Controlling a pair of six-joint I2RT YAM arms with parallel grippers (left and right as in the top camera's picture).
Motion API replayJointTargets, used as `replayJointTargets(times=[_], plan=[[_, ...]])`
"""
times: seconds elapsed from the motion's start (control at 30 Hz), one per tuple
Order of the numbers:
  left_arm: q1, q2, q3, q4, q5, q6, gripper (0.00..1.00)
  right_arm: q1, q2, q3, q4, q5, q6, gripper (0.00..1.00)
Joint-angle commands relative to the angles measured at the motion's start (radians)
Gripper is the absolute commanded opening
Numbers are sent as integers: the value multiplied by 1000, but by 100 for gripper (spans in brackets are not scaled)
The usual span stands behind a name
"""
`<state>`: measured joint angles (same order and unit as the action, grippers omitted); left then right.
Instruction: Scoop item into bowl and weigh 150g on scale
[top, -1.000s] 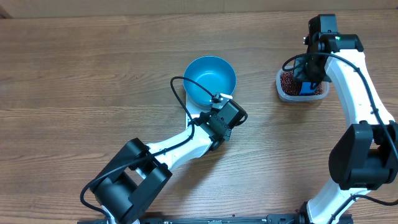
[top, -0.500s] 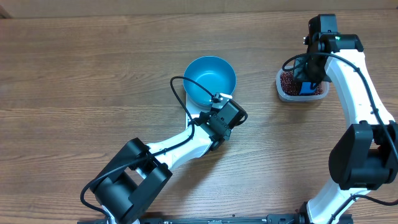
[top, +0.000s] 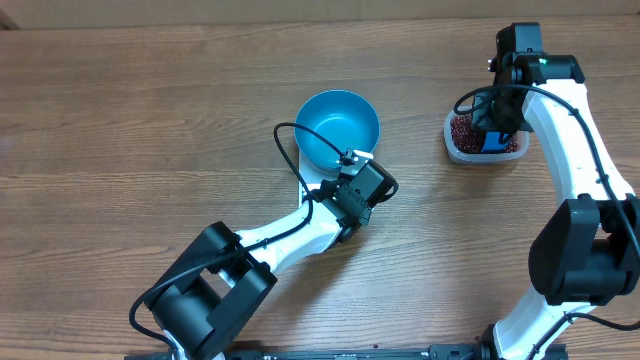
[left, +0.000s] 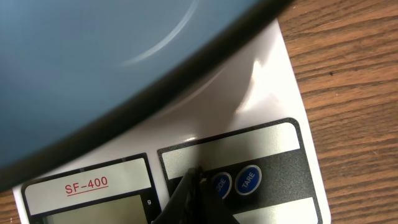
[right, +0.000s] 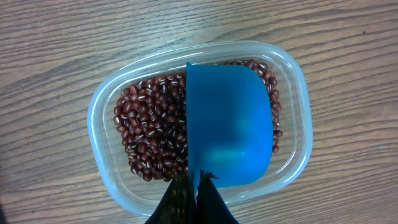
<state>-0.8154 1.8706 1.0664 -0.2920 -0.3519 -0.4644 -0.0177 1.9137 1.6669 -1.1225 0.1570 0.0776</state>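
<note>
The left end effector (left: 194, 177) is resting with its dark fingers pressed together, holding nothing, its tip touching the scale (left: 261, 93) at the front panel, just at 9 o'clock of two round blue buttons. The nearer button (left: 221, 183) is partly covered by the tip, so its word is reading only as "ODE"; the other (left: 249, 180) is reading "TARE". A white label (left: 86, 184) at 9 o'clock of the tip is showing "SF-400" in red, and the grey display below it is cut off by the frame. The scale is smooth, glossy white plastic with a black panel. The bowl (left: 93, 62), round, blue and matte, is sitting on the scale and hiding most of its top; from overhead only a sliver of white is showing at the bowl's 6 o'clock.

The right end effector (right: 191, 186) is pinching the near edge of a blue scoop (right: 230, 124); its handle is hidden behind the closed fingers. The scoop's smooth plastic is sharp and is covering the right half of a clear, rounded rectangular tub (right: 99, 112). The beans (right: 149, 130), small, oval and dark red-brown with pale marks, are lying in the tub. From overhead the tub is standing at the bowl's 3 o'clock, well apart, on the wood-grain bench (right: 62, 37).
</note>
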Motion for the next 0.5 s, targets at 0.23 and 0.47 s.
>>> replayJointTargets(times=[0.23,0.47], plan=[[11,28,-10,-9,-51,-5,4,-6,14,-25,7,25,1,5],[11,28,-10,-8,-47,-8,4,-6,14,-25,7,25,1,5]])
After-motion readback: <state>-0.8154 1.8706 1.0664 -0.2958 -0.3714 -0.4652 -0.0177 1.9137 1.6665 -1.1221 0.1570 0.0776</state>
